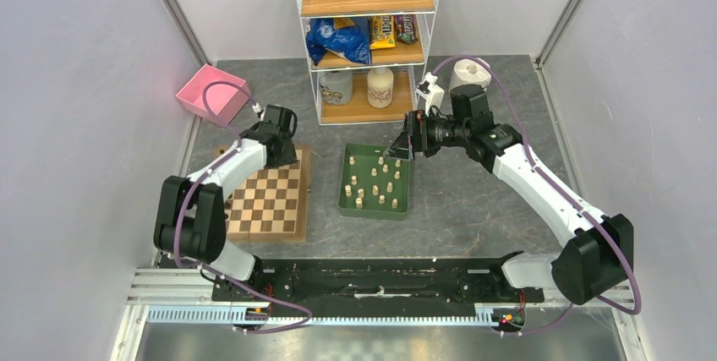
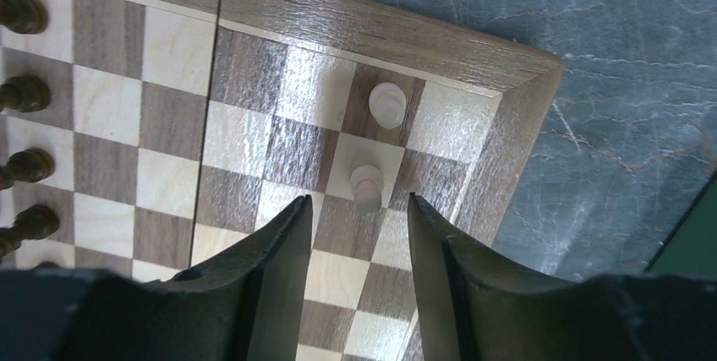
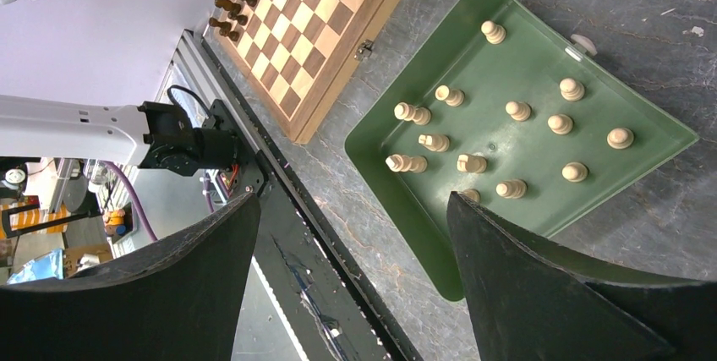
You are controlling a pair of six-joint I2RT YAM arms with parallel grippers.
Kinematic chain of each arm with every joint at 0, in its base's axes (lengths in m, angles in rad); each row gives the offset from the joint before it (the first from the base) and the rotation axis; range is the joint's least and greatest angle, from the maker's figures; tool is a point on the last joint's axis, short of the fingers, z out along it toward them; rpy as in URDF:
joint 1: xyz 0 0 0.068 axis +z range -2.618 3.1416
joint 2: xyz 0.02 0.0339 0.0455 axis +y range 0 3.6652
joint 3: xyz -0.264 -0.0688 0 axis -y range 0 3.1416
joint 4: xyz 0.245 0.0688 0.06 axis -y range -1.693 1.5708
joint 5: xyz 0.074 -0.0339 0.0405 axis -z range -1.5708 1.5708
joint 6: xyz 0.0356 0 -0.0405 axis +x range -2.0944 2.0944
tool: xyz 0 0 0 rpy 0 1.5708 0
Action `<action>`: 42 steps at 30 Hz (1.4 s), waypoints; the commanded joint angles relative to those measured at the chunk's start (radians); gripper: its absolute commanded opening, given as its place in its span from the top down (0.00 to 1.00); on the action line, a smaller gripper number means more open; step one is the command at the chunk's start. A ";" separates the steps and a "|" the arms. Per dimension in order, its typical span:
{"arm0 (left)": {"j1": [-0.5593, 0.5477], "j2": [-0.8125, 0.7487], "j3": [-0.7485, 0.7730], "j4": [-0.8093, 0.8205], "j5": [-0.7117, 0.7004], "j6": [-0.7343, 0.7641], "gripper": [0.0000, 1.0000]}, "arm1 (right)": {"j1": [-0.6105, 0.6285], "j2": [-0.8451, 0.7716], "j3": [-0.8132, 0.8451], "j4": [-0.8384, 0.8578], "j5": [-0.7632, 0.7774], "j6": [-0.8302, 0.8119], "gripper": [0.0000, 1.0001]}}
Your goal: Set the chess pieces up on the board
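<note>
board (image 2: 355, 31): wood, visible grain, satin sheen catching light; pale chess pieces (image 2: 387, 105): smooth turned wood, soft gloss; dark chess pieces (image 2: 21, 13): polished, shinier; green tray (image 3: 406, 200): smooth, plastic-looking, faint sheen; table (image 2: 609, 82): grey stone-look top, veined, matt; left gripper fingers (image 2: 283, 268) and right gripper fingers (image 3: 550, 293): black, matt, slightly grainy; rail (image 1: 169, 314): bare ribbed metal

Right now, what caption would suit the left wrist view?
Open left gripper over two cream pieces in the board's corner, dark pieces in a row at the picture's left.
</note>
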 commanded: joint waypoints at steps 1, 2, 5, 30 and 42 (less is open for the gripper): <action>0.007 -0.127 0.025 -0.010 -0.018 0.003 0.42 | 0.002 0.000 0.045 0.000 0.006 -0.004 0.11; 0.007 -0.154 0.020 -0.010 -0.011 0.001 0.38 | 0.002 0.001 0.045 -0.001 0.006 -0.004 0.11; -0.008 -0.236 0.010 0.003 0.008 0.007 0.18 | 0.002 0.001 0.046 -0.001 0.010 -0.007 0.11; -0.421 0.153 0.283 0.111 0.193 0.080 0.54 | -0.003 -0.168 -0.017 -0.134 0.886 0.257 0.15; -0.423 0.288 0.396 0.046 0.106 0.098 0.59 | -0.009 -0.126 -0.010 -0.153 0.839 0.286 0.15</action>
